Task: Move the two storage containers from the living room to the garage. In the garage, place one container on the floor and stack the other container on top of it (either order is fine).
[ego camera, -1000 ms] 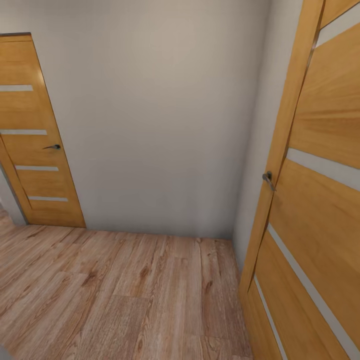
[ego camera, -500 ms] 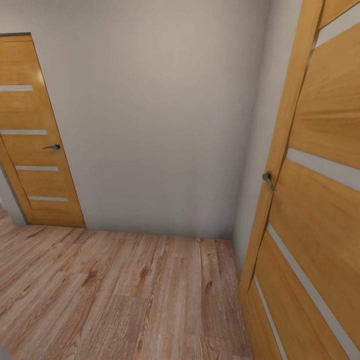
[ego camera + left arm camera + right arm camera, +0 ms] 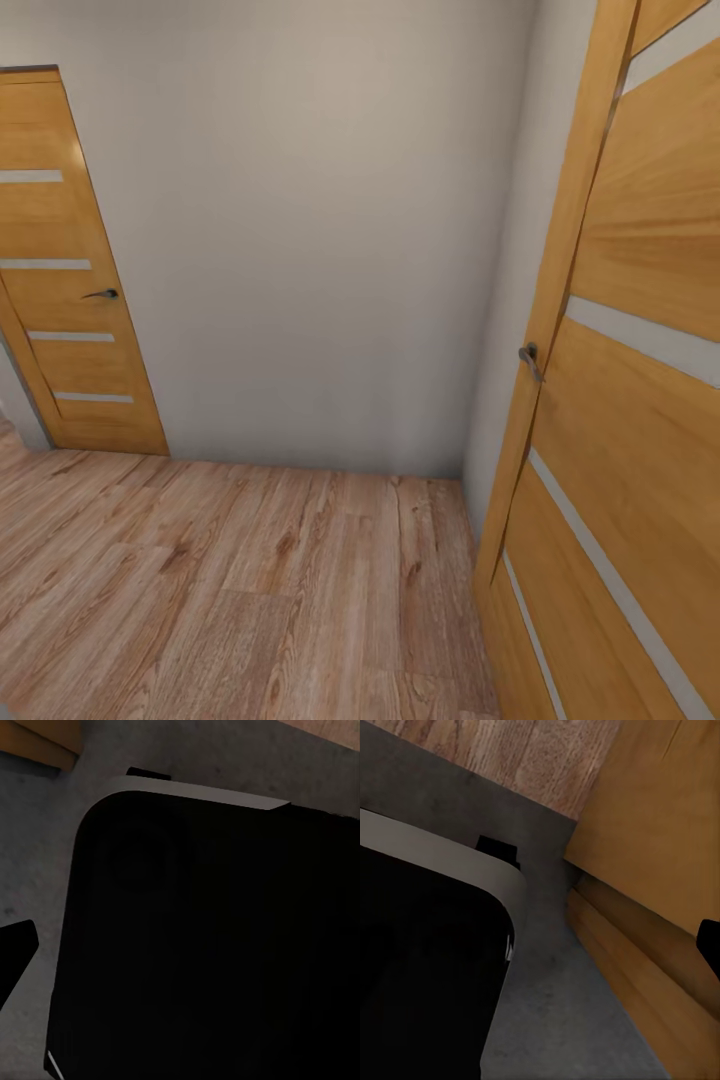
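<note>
Pale wall [image 3: 320,230] ahead of you between two wooden doors [image 3: 640,400]; your grippers' state can't be told

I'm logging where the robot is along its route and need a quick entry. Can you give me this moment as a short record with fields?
place: corridor-like corner, pale wall
floor: light wood planks
left door: wooden, shut, lever handle
right door: wooden door close by, handle
storage containers: none seen here
right wrist view: dark robot base over grey floor, wooden door edge beside it
grippers: state cannot be told
</note>
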### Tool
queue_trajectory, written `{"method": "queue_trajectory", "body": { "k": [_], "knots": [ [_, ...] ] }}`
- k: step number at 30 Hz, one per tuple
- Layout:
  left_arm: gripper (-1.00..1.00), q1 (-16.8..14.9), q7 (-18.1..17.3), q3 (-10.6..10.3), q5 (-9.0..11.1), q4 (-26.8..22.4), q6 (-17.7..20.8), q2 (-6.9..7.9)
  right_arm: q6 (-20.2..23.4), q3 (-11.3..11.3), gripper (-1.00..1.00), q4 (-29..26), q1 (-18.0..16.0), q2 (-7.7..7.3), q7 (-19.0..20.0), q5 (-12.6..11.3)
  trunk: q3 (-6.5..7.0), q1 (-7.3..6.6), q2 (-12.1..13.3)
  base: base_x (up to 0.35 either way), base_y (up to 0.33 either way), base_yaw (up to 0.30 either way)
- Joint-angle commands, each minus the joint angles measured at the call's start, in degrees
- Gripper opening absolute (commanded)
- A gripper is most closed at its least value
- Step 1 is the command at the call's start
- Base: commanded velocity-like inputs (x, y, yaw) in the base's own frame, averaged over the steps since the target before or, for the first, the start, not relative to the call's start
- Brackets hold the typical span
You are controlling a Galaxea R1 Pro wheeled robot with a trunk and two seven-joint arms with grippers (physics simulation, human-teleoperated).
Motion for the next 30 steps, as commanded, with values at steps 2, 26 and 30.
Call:
{"method": "queue_trajectory", "body": {
  "k": [2,26,30],
  "knots": [
    [1.0,0.0,0.0,0.0,0.3,-0.1,-0.1,0.01,-0.3,0.5,1.0,0.1,0.0,0.03,0.0,-0.5,-0.05,0.0,0.0,0.0,-0.002,0.0],
    [1.0,0.0,0.0,0.0,0.4,-0.1,-0.1,0.03,-0.3,0.6,1.0,0.1,0.0,0.2,0.0,-0.4,-0.05,0.0,0.0,0.121,0.0,0.0],
    [1.0,0.0,0.0,0.0,0.4,-0.1,-0.1,0.03,-0.2,0.6,1.0,0.1,0.0,0.28,0.0,-0.4,-0.05,0.0,0.0,0.306,0.0,0.0]
  ]
}}
